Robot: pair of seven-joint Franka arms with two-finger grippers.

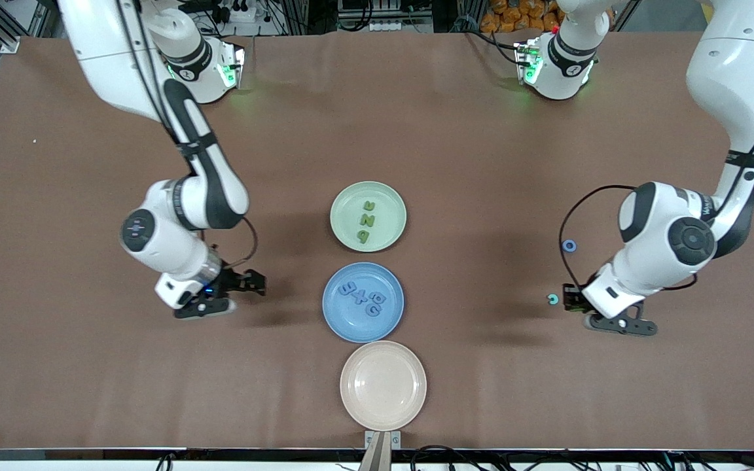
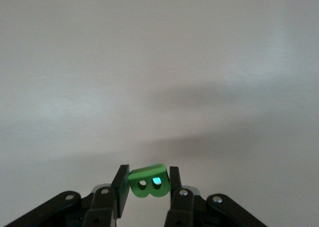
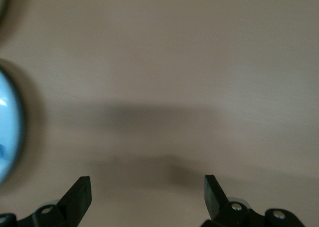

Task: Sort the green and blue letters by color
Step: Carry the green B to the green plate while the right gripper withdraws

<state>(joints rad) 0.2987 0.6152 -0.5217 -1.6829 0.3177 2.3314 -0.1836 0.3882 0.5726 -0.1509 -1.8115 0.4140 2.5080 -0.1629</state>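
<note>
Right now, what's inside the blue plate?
The blue plate holds four blue letters clustered near its middle, all lying flat. No green pieces are among them. Nothing covers the plate, though anything beneath the letters themselves is hidden.

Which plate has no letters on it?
The pink plate, nearest the front camera. The green plate and blue plate both hold letters.
</note>
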